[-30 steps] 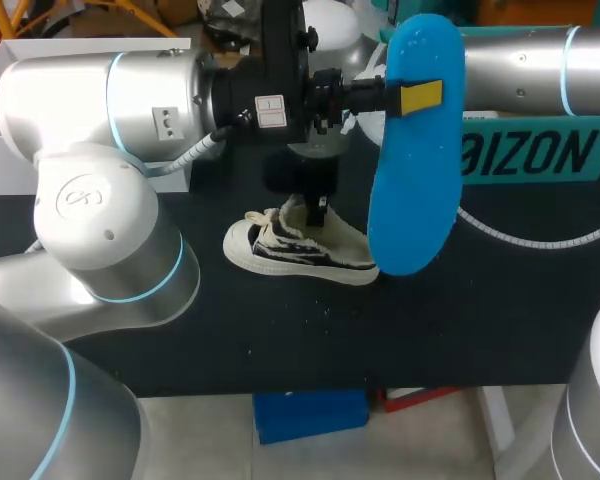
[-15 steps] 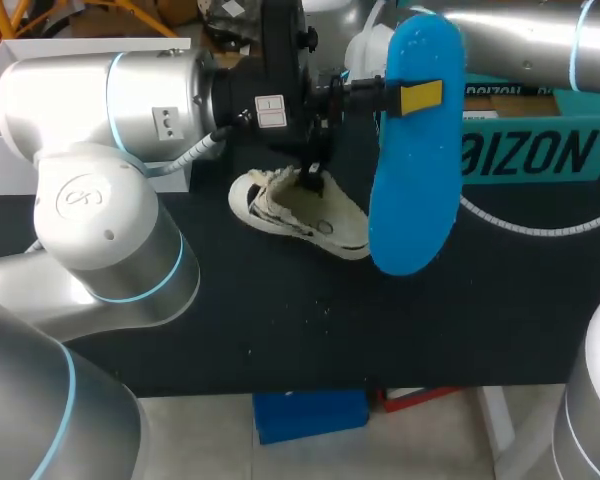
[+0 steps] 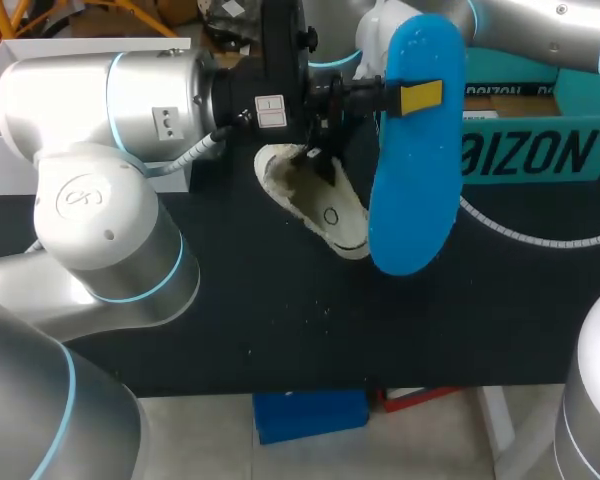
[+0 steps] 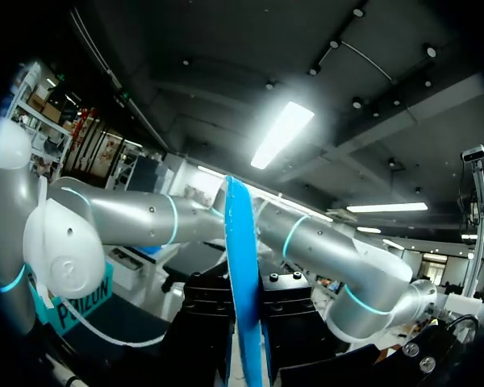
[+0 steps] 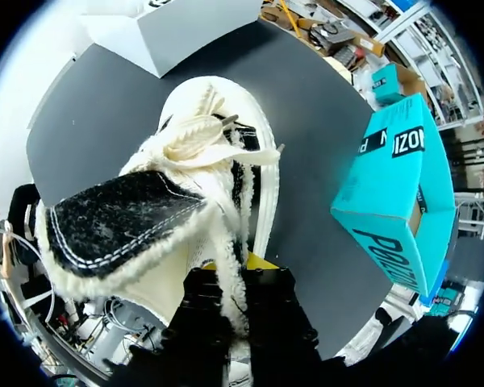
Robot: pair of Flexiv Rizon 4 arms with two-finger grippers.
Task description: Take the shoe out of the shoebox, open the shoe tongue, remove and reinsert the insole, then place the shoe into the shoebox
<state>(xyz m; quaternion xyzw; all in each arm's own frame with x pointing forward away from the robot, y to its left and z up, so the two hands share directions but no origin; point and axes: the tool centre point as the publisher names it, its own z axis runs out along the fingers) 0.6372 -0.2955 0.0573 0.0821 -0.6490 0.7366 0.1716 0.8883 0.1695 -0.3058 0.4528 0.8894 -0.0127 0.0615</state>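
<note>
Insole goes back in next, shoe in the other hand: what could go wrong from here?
1. The right hand pinches the tilted shoe by one edge of its opening only; a push could twist it or make it slip.
2. The left hand clamps the insole near its upper end, so the long free end may bend and miss the opening.
3. The tongue and laces crowd the opening and might snag.
</note>
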